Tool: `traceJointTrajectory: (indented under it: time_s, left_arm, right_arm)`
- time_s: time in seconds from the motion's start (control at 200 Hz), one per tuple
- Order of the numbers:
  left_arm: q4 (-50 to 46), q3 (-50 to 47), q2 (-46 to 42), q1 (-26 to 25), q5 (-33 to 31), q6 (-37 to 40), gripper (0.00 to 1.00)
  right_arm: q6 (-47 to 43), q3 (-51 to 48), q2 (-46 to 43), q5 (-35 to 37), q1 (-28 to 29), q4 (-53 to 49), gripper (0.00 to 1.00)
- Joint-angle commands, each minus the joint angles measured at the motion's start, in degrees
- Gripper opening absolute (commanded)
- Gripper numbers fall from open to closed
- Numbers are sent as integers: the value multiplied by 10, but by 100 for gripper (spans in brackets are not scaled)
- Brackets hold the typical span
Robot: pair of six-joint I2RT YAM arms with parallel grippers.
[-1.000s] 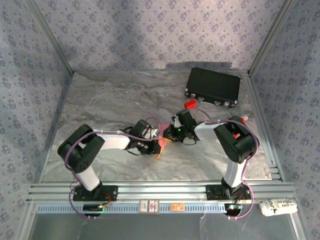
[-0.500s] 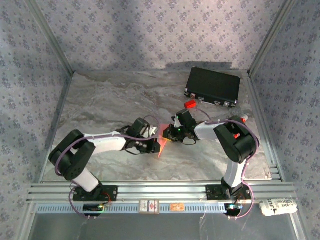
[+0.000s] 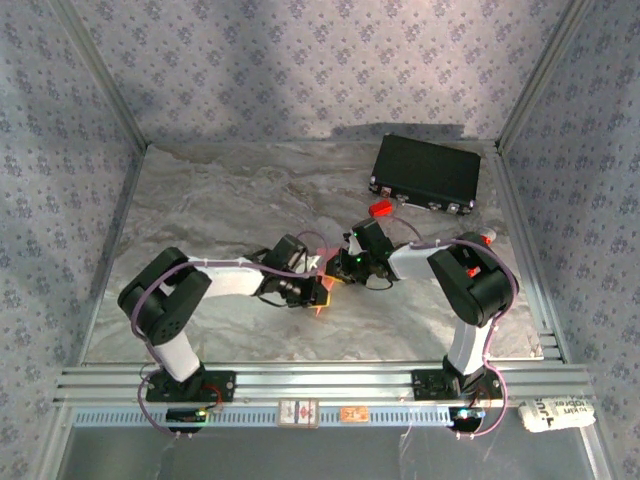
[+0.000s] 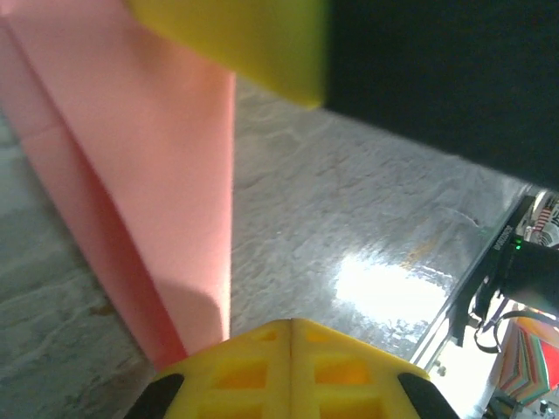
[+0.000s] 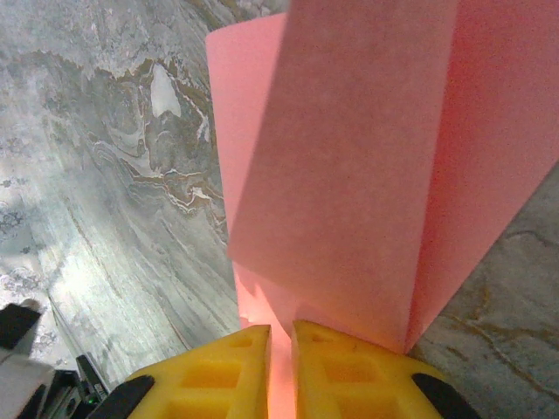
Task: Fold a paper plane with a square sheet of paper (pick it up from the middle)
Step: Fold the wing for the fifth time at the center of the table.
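two grippers meet over the middle of the marble table (image 3: 200,210), and the folded pink paper (image 5: 349,157) is between them. it seems raised a little off the surface, and its long creases run away from the right gripper (image 5: 281,336). the right gripper has its yellow fingers closed on one end of the paper, on the layers beside the centre fold. the left gripper (image 4: 291,327) has its jaws pressed fully together. the paper runs just beside one of its fingers, and i cannot tell if any edge is pinched there.

i judge that the step in hand is to sharpen or add a lengthwise fold. to do it well, the right grip should be firm and should not twist, because thin paper slips or tears easily. the closed left fingers can work as a pressing tool, sliding slowly along the crease from the held end toward the free end, so that the layers stay aligned.

around them, the black case (image 3: 427,172) lies at the far right, and the small red block (image 3: 380,209) is just on its near side. both are apart from the paper. the main obstacle is the two wrists themselves: they are very close together, so each one has little room to turn.
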Motion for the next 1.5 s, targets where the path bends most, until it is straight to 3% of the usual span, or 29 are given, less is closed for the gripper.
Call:
traceJointTrajectory:
  time_s: [0.0, 0.54, 0.884, 1.494]
  left_arm:
    - [-38, -23, 1, -4, 4, 20, 4]
    - [-72, -58, -37, -3, 28, 39, 4]
    - [68, -82, -119, 20, 32, -34, 2]
    - [129, -1, 1, 30, -52, -59, 7]
  right_arm:
    - [-5, -14, 32, 70, 1, -78, 16]
    - [-5, -16, 31, 72, 0, -78, 16]
    - [-3, -17, 29, 71, 0, -75, 17]
    - [0, -21, 27, 66, 1, -66, 17]
